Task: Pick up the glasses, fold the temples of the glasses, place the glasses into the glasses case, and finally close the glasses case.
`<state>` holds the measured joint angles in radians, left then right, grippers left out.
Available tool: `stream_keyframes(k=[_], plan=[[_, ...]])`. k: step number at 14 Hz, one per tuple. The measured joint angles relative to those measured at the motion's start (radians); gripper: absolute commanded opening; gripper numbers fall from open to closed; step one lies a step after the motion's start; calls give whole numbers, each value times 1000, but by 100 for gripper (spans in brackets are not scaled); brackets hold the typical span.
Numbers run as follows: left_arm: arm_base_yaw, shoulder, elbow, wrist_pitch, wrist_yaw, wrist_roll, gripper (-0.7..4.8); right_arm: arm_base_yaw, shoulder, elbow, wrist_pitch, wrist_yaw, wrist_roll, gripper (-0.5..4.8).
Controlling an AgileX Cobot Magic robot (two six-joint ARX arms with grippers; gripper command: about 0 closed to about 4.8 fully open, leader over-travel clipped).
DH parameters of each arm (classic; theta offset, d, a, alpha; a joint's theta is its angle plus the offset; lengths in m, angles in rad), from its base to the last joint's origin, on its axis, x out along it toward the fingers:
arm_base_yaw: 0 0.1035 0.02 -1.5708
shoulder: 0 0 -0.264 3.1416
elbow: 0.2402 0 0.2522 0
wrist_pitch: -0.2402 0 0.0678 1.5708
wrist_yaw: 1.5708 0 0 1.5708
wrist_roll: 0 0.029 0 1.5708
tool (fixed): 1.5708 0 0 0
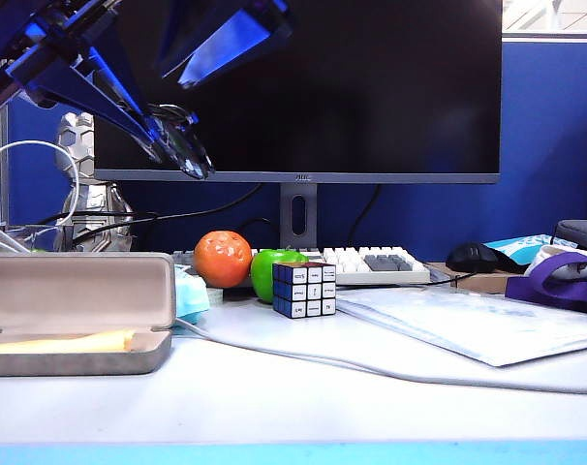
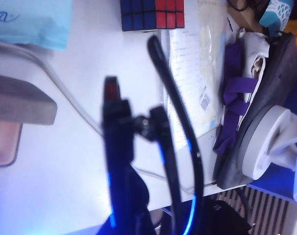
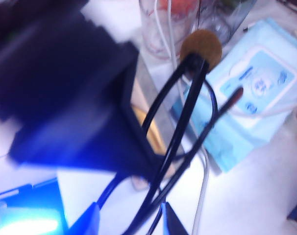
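I am holding the glasses (image 1: pixel 177 145) gripped in the left pincer (image 2: pixel 120 110); the right pincer (image 3: pixel 129 215), jaws apart around one temple (image 3: pixel 207 122), should push it slowly inward

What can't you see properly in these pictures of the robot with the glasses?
- Exterior view: the glasses are dark against the black monitor; the temples cannot be made out.
- Left wrist view: the left gripper, shut on the frame, is blurred.
- Right wrist view: the right gripper is cut off by the edge; the glasses case is mostly hidden behind the left arm.
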<state>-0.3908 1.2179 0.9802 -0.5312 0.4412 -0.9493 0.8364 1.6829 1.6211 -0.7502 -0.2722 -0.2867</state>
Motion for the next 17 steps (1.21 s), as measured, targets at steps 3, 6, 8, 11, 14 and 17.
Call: stream_keyframes(k=[3, 6, 8, 11, 14, 17], plan=[[0, 0, 0, 0, 2, 42, -5, -1, 5, 0, 31, -2, 3, 170], [0, 0, 0, 0, 19, 124, -5, -7, 5, 0, 31, -27, 16, 167], [0, 0, 0, 9, 37, 212, -5, -18, 5, 0, 31, -73, 30, 167], [0, 0, 0, 44, 85, 309, -5, -24, 5, 0, 27, -87, 73, 167], [0, 0, 0, 66, 91, 325, -5, -28, 2, 1, 15, -87, 116, 167], [0, 0, 0, 68, 91, 328, -5, -28, -17, 1, -7, -71, 134, 167]])
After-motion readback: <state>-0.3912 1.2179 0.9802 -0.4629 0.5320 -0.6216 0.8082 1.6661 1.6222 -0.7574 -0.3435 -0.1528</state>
